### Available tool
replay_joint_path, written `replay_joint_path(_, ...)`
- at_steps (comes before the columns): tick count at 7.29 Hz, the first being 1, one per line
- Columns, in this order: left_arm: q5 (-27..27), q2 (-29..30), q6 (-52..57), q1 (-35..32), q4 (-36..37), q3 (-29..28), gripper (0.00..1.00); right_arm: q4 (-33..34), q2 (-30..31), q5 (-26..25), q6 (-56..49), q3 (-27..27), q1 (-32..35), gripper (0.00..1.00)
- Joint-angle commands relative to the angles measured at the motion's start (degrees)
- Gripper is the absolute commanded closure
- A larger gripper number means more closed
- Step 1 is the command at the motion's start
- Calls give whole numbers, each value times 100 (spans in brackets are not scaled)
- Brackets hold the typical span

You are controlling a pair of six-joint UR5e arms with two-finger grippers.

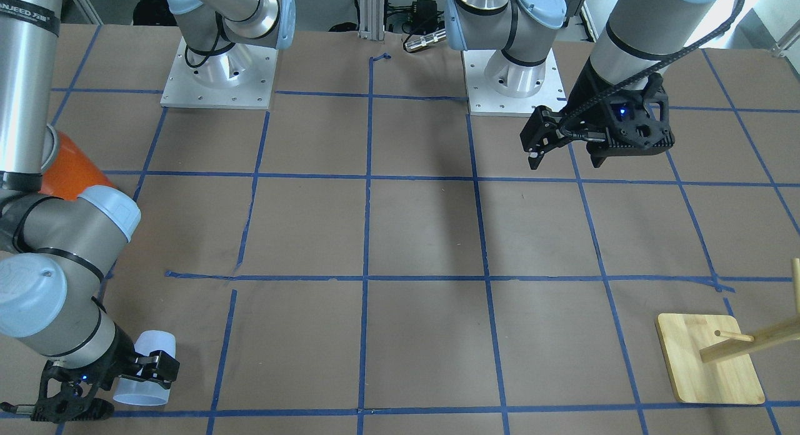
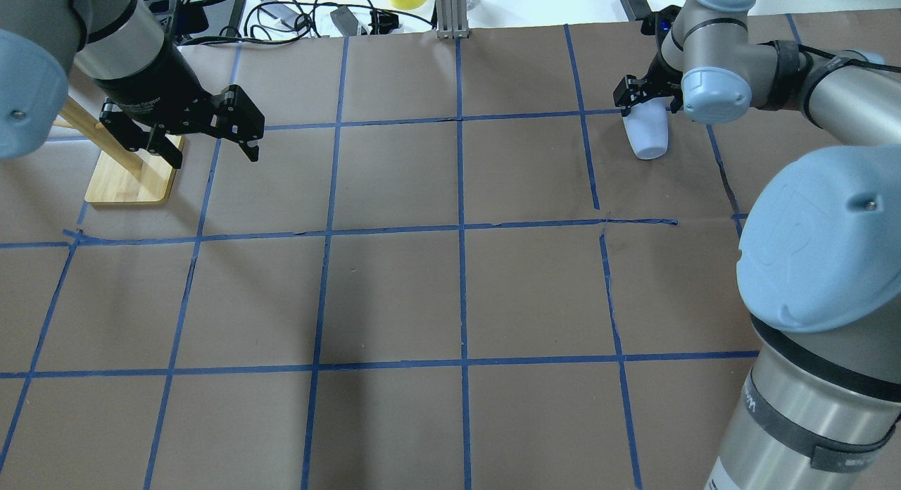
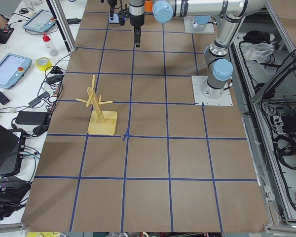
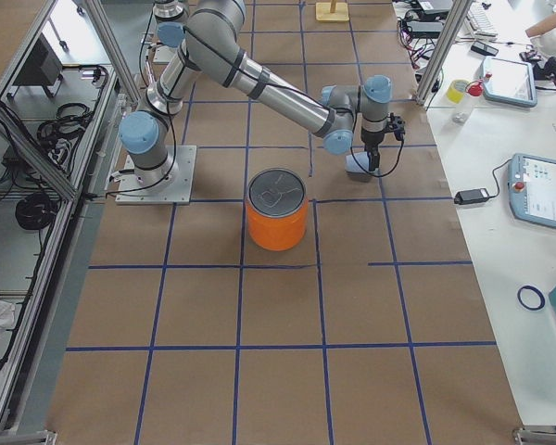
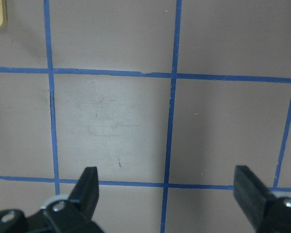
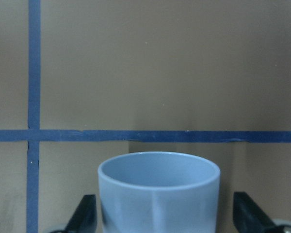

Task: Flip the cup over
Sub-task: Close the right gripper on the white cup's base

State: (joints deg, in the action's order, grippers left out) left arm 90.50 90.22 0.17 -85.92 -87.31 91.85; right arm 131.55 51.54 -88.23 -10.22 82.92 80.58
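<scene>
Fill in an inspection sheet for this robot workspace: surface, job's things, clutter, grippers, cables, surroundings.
Surface: table covered in brown paper with a blue tape grid.
Job's things: pale cup between the fingers of the right gripper; which end is up is unclear.
Clutter: orange can with silver top; wooden rack.
Grippers: right open, gaps showing beside the cup; left gripper open, empty, above bare paper.
Cables: black cable along the left wrist; loose cords past the far edge.
Surroundings: teach pendants and a yellow tape roll on a side bench.
</scene>
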Motion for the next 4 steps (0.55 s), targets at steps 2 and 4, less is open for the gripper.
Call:
replay_joint_path(2, 3, 14, 0, 127, 47, -9, 0, 196, -127, 25, -15, 14, -16, 0)
replay_joint_path(4, 3, 5, -8, 154, 47, -9, 0, 196, -83, 34, -24, 58, 10, 46)
